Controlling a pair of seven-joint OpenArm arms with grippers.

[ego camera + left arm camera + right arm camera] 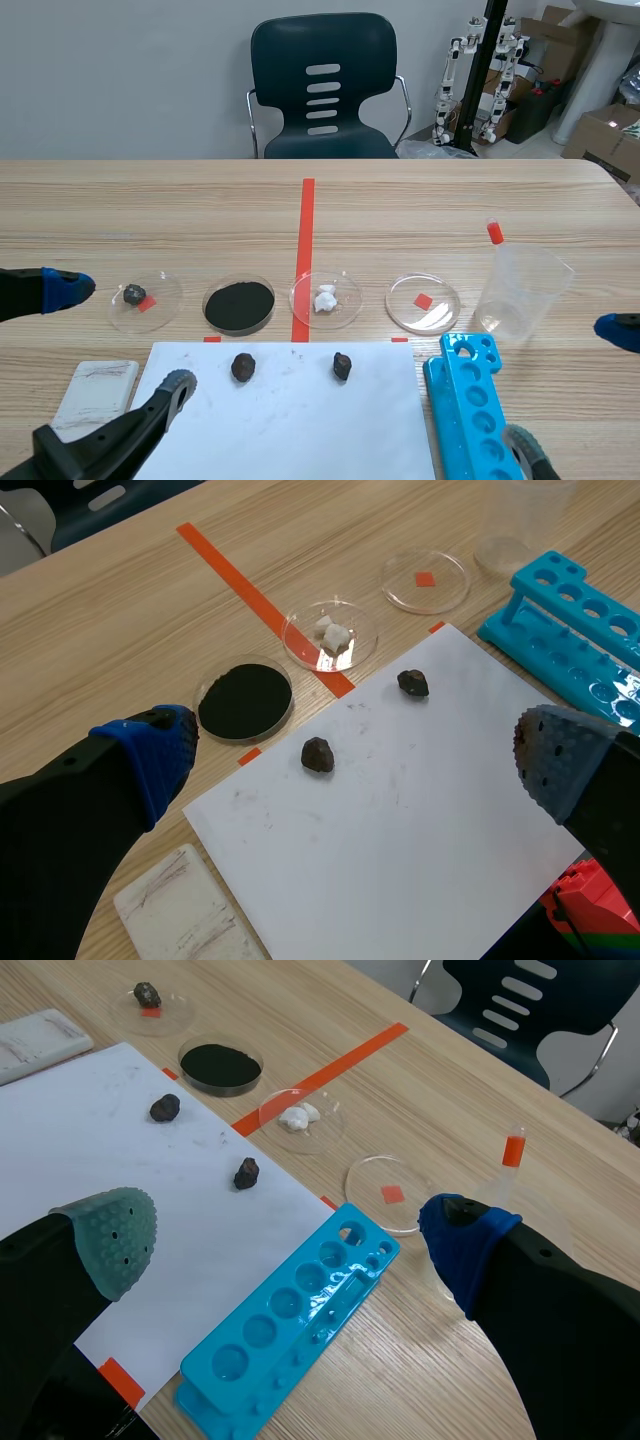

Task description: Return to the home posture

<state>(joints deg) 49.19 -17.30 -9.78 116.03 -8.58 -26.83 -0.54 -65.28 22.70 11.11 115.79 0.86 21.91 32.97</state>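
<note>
The left pincer (pixel 355 755) and the right pincer (pixel 290 1238) gape above the table (pixel 500 200).

Cut off at scene view's bottom edge: blue tube rack (pixel 447 405), white paper (pixel 290 425). Partly hidden behind left fingers (pixel 125 428): white slab (pixel 92 392).

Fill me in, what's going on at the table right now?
Nothing is being handled. The left gripper and right gripper are both open and empty, raised over the table's near side. Two dark rocks sit on the white paper, with a row of dishes behind it and the blue rack beside it.
</note>
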